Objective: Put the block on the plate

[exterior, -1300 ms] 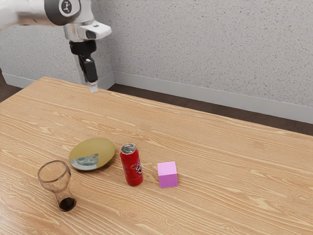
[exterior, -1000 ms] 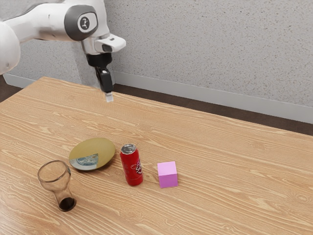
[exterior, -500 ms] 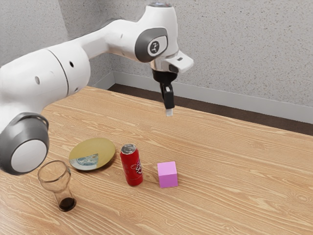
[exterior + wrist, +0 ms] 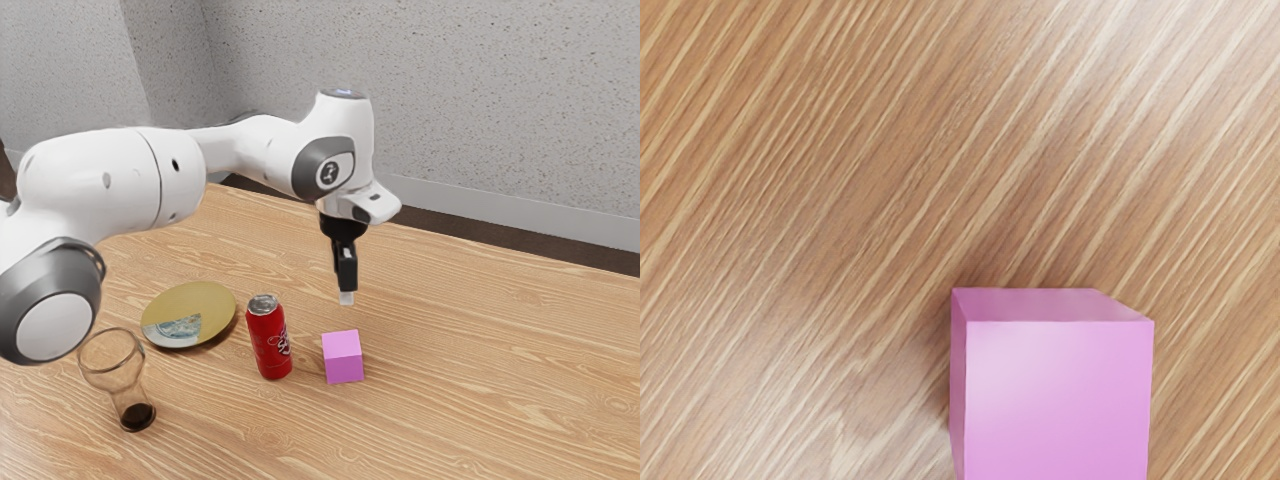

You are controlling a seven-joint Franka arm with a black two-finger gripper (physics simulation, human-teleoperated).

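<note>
My gripper points down just above the pink block in the exterior view, with a small gap between its tip and the block's top. The block rests upright on the table. Beneath my hand, the wrist view has the block low in the picture, its top face towards the camera. The plate, yellowish with a blue-grey patch, lies towards the exterior view's left, beyond the can, with nothing on it.
A red soda can stands between plate and block, close to the block. An empty-looking clear glass with a dark base stands near the plate, at the exterior view's left. The wooden table extends towards the exterior view's right.
My arm has swung in from the exterior view's left, then my gripper has come down over the block. The block, can, plate and glass have stayed in place.
</note>
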